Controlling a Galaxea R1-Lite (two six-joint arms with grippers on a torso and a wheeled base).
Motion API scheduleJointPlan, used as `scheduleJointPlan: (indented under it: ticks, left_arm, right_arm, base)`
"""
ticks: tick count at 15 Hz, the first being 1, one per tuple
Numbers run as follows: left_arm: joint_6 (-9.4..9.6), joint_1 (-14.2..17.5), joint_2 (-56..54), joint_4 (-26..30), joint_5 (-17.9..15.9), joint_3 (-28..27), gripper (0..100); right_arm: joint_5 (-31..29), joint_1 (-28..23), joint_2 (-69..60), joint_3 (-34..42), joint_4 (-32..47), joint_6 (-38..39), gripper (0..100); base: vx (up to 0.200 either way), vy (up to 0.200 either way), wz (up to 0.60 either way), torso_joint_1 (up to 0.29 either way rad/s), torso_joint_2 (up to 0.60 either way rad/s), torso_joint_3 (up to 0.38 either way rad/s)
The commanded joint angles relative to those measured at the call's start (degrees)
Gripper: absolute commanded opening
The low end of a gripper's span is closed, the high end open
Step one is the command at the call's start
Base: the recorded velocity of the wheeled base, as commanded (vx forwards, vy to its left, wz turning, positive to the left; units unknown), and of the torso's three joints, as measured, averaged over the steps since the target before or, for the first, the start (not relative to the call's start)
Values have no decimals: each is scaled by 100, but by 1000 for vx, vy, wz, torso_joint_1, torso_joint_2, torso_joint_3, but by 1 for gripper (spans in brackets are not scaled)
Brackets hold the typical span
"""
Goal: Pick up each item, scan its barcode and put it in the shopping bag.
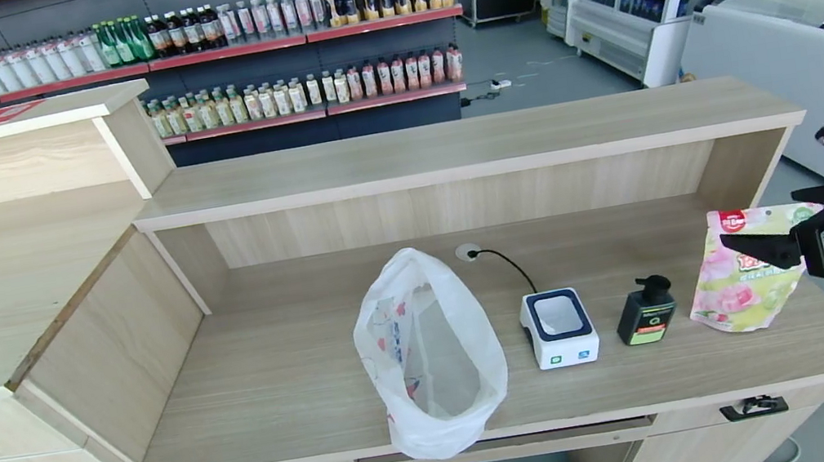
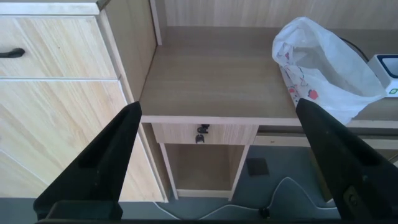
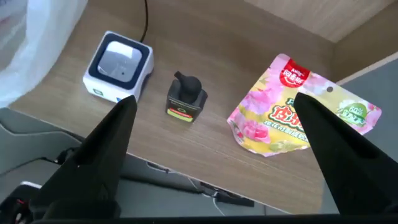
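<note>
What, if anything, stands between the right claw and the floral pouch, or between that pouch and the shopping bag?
Nothing visible separates the open right claw from the floral pouch. Along the counter toward the shopping bag stand the pump bottle, then the scanner.

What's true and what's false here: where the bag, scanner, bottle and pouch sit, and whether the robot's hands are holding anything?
1. The white plastic shopping bag lies open on the wooden counter. True.
2. The dark pump bottle stands between the white box-shaped scanner and the pink flowery pouch. True.
3. The right hand grips the pouch. False: it is open and holds nothing.
4. The scanner sits inside the bag. False: it stands on the counter beside the bag.
5. The left hand is open and empty. True.
</note>
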Motion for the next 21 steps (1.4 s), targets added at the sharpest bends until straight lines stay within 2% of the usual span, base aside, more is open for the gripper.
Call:
scheduleJointPlan:
  ticks: [1,5,12,21]
  left_arm:
    - [-5,4,-2,-2,0,0,100]
    - [4,4,-2,-2,0,0,100]
    - [-5,4,-2,-2,0,0,100]
    - [-5,4,-2,-2,0,0,100]
  right_arm:
    - [513,-660,1013,-39,-54,-799,100]
    - [926,-1178,1637,-109,-45,-1704,100]
    - [1849,-1301,2797,-716,-362,-3049,100]
    - [2200,-1248,3544,-909,-617,-3409,100]
  base:
    - [0,0,0,0,0,0]
    - [0,0,0,0,0,0]
    - [0,0,0,0,0,0]
    - [0,0,0,0,0,0]
